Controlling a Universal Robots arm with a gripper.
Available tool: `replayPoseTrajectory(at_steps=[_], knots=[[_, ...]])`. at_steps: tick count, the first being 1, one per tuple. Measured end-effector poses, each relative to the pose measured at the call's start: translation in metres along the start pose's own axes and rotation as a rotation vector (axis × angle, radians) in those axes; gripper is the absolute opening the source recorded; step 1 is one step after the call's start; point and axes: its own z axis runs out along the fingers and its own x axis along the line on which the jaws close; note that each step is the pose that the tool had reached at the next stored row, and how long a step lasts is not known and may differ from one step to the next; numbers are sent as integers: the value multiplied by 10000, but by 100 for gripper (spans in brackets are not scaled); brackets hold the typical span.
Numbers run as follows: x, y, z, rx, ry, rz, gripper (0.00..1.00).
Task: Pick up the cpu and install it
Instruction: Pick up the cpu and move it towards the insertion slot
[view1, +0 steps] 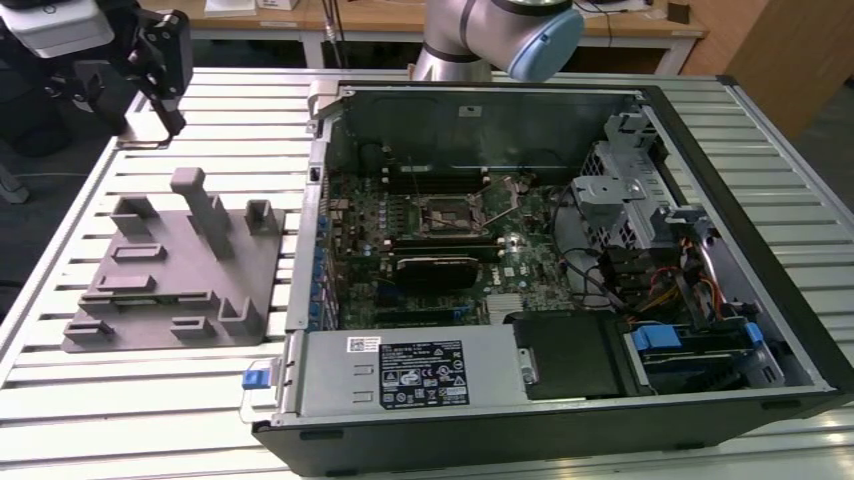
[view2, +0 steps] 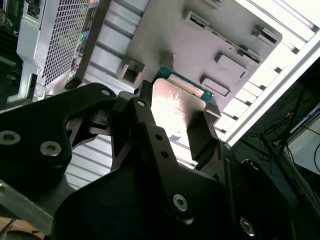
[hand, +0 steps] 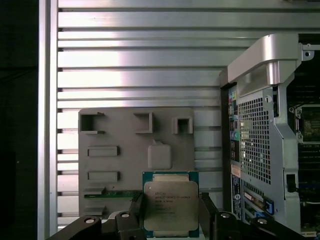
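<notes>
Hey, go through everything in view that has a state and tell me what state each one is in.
gripper, shut on the cpu.
cpu, held by its edges, lifted, metal top showing.
grey tray, lying flat on the table.
computer case, side open.
socket, looks empty; lever position unclear.

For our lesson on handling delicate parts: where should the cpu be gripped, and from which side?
Probably by two opposite side edges, coming down over the flat metal top: the cpu is thin and square, as the gripper pinches it here.
</notes>
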Motion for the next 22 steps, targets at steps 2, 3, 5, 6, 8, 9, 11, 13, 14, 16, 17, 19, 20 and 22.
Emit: replayPoseTrajectory(at_steps=[2, 3, 5, 6, 8, 9, 11, 13, 14, 16, 17, 19, 20, 22], knots=[[-5, 0, 0, 0, 1, -1, 53], [-9, 0, 0, 1, 1, -1, 53], [-14, 0, 0, 0, 0, 0, 53], [-17, 0, 1, 0, 0, 0, 53], [-23, 1, 0, 1, 1, 0, 53], [-25, 1, 1, 0, 0, 0, 53], [-30, 1, 1, 1, 1, -1, 53], [-36, 1, 1, 1, 1, 0, 53], [-39, 1, 1, 0, 1, 0, 53], [-44, 1, 1, 0, 0, 0, 53], [-46, 2, 1, 0, 1, 0, 53], [-52, 2, 2, 0, 0, -1, 53], [-54, 2, 2, 0, 0, 0, 53], [-59, 2, 1, 1, 1, -1, 53]])
